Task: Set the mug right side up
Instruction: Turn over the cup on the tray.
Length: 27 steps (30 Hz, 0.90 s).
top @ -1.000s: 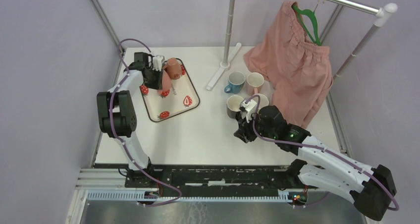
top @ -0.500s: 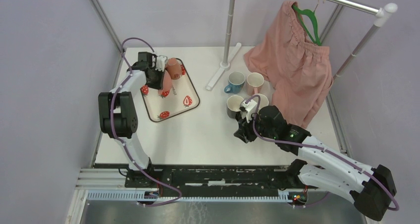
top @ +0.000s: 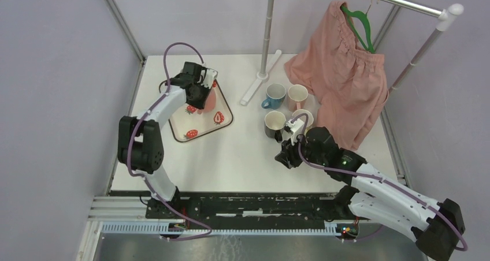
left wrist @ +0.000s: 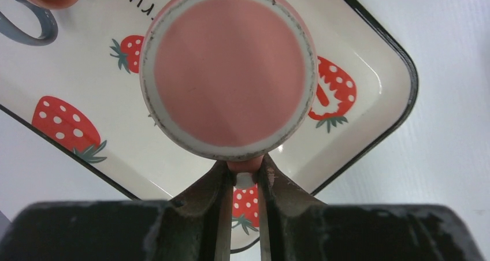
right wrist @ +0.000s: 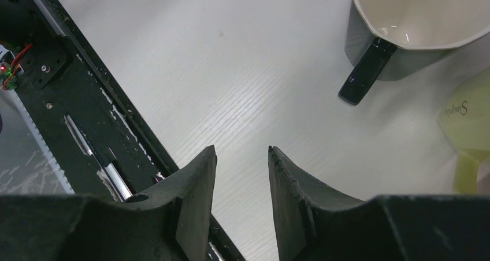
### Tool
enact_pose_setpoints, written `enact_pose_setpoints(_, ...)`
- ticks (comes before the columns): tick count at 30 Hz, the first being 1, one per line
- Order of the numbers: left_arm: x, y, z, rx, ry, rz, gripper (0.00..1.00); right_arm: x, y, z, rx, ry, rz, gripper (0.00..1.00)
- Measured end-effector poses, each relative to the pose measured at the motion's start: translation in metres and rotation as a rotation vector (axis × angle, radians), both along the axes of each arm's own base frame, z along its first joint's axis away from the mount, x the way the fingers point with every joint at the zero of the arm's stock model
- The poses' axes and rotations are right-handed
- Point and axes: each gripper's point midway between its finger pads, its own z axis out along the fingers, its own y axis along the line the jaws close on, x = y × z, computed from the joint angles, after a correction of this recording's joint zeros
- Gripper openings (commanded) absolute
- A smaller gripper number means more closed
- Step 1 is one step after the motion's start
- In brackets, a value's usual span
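Pink ceramic mug (top: 210, 101) hung, in the overhead view, just under the left gripper (top: 202, 90), above the white strawberry-printed enamel tray (top: 205, 125). A second before, that hand was just gripping it, upside down, at the tray's far end. Since then the wrist had swung round over the tray's middle. Well off to that hand's right, the right gripper (top: 283, 159) sat low over the table.

From the left wrist, the mug (left wrist: 228, 70) filled the space straight ahead of the fingertips. Its handle was pinched between nearly closed jaws, with the tray (left wrist: 370, 41) beyond it. A flat pink disc inside a rough pale ring faced the camera. That was probably the base, so the flip looked unfinished.

From the right wrist, the right gripper (right wrist: 241, 149) stood half open, holding nothing. A grey cream-lined mug (right wrist: 370, 64) lay ahead and to its right.
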Motion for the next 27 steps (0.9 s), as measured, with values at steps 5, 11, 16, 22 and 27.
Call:
enact_pose_setpoints(5,-0.018,-0.012,0.019,-0.059,-0.041,0.007,0.02,0.001,-0.002,0.0,0.003,-0.008,-0.013,0.44)
enact_pose_setpoints(11,-0.043,-0.035,0.054,-0.254,-0.15,-0.012,0.02,0.006,-0.005,0.0,0.021,-0.016,-0.062,0.44)
enact_pose_setpoints(16,-0.059,-0.067,0.087,-0.461,-0.234,-0.05,0.02,0.014,-0.009,0.003,0.085,-0.034,-0.158,0.47)
enact_pose_setpoints(22,-0.09,-0.105,0.129,-0.777,-0.339,-0.067,0.02,0.031,-0.011,0.024,0.215,-0.089,-0.277,0.54)
enact_pose_setpoints(27,-0.11,-0.129,0.172,-1.004,-0.408,-0.094,0.02,0.04,-0.003,0.058,0.353,-0.15,-0.298,0.64)
